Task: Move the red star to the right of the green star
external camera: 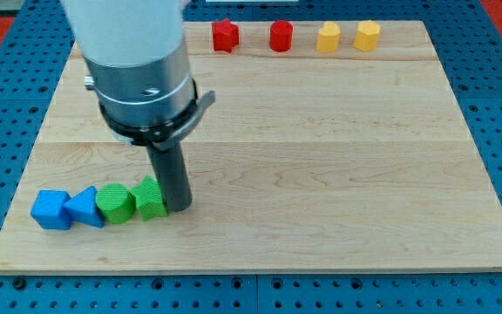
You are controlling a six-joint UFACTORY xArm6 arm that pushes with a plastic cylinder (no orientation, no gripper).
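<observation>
Lower left row: blue cube (50,210), blue triangle (85,207), green cylinder (115,204), green star (150,198). My tip (179,208) touches its right side; a bare rod, grasping nothing. Top edge: red star (225,36), red cylinder (281,37), two yellow blocks (328,37) (367,36).

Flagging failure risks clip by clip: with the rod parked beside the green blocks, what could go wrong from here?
1. My tip sits right against the green star, so any move toward the view's left could shove it into the green cylinder and shift the target.
2. The red star lies near the board's top edge, close to the red cylinder; a loose push may drag both or slide it off.
</observation>
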